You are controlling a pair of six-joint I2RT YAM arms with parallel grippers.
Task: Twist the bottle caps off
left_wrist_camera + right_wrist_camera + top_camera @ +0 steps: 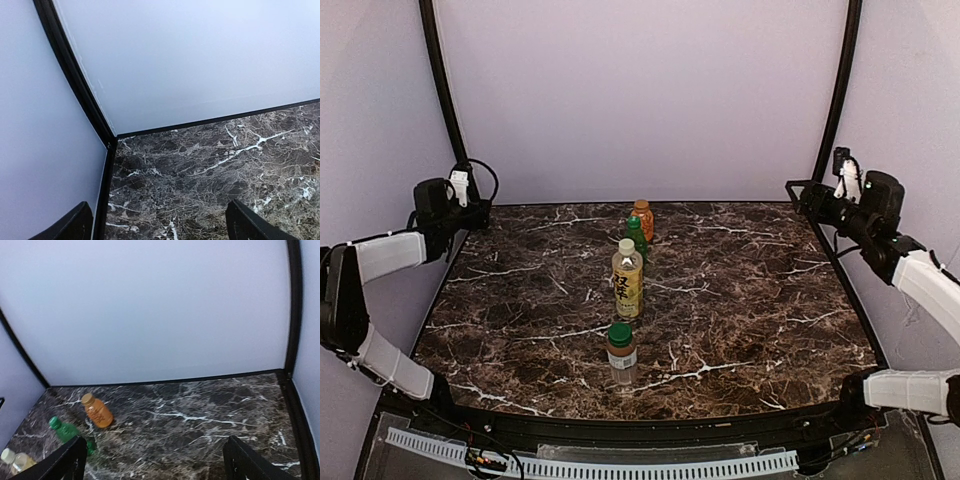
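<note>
Clear bottle (621,353) upright, yellow bottle (628,281) upright behind

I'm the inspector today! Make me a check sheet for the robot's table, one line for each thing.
Surface: dark marbled table.
Job's things: four upright bottles in a row down the middle, caps on: orange bottle farthest, green bottle, yellow bottle, clear bottle nearest.
Clutter: nothing seen.
Grippers: left gripper and right gripper both open, empty, near the far corners.
Cables: black cable looped by the left wrist.
Surroundings: pale walls, black frame posts.
</note>
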